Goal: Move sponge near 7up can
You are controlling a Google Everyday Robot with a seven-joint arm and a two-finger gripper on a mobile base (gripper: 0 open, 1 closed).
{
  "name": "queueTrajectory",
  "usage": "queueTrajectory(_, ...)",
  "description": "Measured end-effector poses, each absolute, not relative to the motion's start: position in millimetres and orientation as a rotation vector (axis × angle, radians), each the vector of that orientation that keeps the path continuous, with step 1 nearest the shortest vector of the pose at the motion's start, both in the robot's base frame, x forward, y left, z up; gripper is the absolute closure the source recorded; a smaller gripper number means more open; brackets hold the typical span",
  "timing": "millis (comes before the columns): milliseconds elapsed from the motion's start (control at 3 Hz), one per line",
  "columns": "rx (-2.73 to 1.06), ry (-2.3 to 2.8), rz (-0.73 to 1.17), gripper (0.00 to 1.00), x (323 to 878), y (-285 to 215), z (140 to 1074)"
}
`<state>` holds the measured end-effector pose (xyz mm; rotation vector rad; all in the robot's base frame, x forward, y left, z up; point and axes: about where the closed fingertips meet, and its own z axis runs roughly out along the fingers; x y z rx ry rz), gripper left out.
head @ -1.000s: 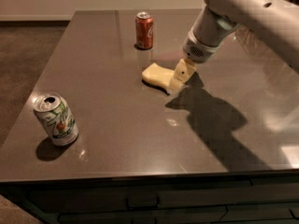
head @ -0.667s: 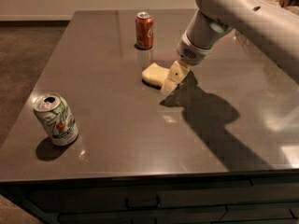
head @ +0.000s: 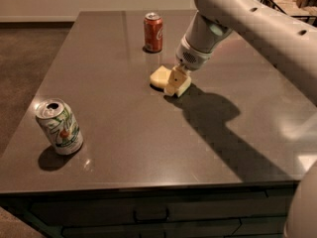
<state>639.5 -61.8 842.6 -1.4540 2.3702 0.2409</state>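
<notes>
The pale yellow sponge [head: 161, 77] lies flat on the dark table [head: 124, 148], a little behind its middle. My gripper [head: 174, 85] hangs from the arm that comes in from the upper right, and it sits right over the sponge, hiding its middle. The 7up can [head: 59, 127], white with green and red markings and a silver top, stands upright near the table's front left corner, far from the sponge and the gripper.
An orange-red can [head: 153, 32] stands upright at the back of the table, just behind the sponge. The table's front edge runs above dark drawers [head: 148, 214]. A dark wire rack [head: 290, 1] stands at the top right. Brown carpet lies to the left.
My gripper has moved left, from beside the sponge's right end to directly over it. The sponge and both cans have not moved.
</notes>
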Motion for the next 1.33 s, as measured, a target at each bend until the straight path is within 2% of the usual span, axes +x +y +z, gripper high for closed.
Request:
queueTrajectory(667,-1.540,2.324,0.279,0.88,629,-37,856)
queueTrajectory(1000,-1.598,2.266,0.314,1.00,610,-18,870)
queueTrajectory(1333,-1.664,2.206,0.360,1.00,585,6,879)
